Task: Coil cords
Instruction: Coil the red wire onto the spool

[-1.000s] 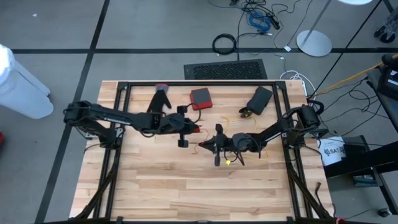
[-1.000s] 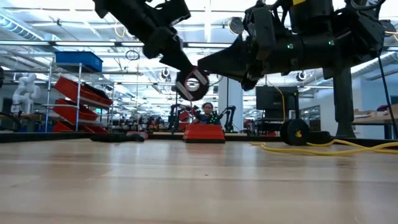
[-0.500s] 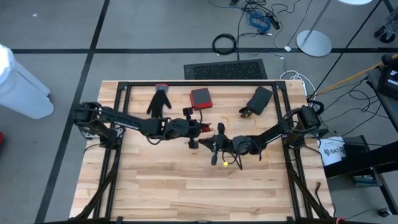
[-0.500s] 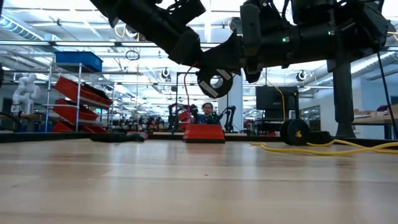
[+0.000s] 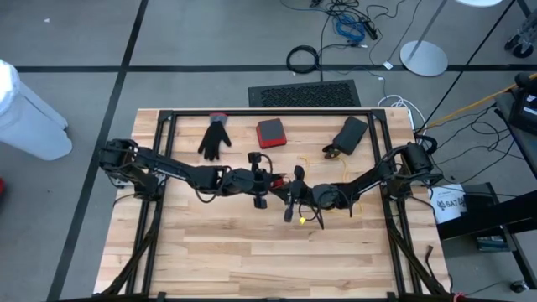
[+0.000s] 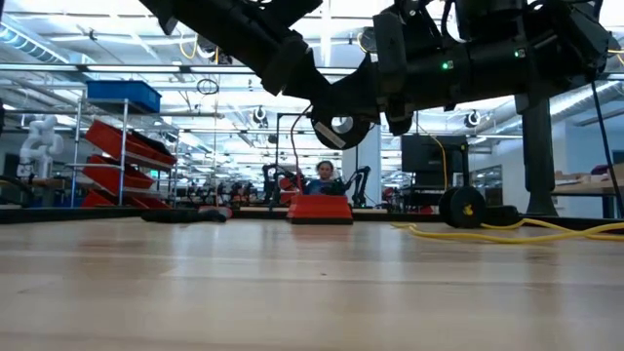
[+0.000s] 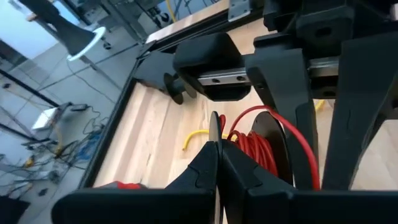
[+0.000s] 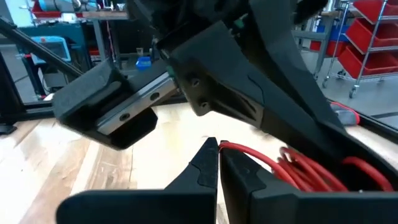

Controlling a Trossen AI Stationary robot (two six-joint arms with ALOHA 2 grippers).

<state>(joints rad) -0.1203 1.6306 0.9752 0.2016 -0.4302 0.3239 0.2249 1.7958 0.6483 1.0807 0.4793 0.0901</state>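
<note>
Both arms meet mid-table, centre of the high view; the left gripper and right gripper sit nose to nose, lifted well off the wood in the low view. Both have their fingers pinched fully together; in the wrist views the left pair looks clamped on the rim of a black spool and the right pair on the red cord wound on it, though how firm either pinch is I can't tell.

The yellow cord lies on the table just above and to the right of the grippers, with more of it trailing toward the black pouch at upper right; the short black cord I can't pick out.

What could go wrong, I reckon: two grippers on one small spool, so if they pull apart the loops spring open or slip out; the housings are crowded enough to bump; a dangling loop could snag a finger.
</note>
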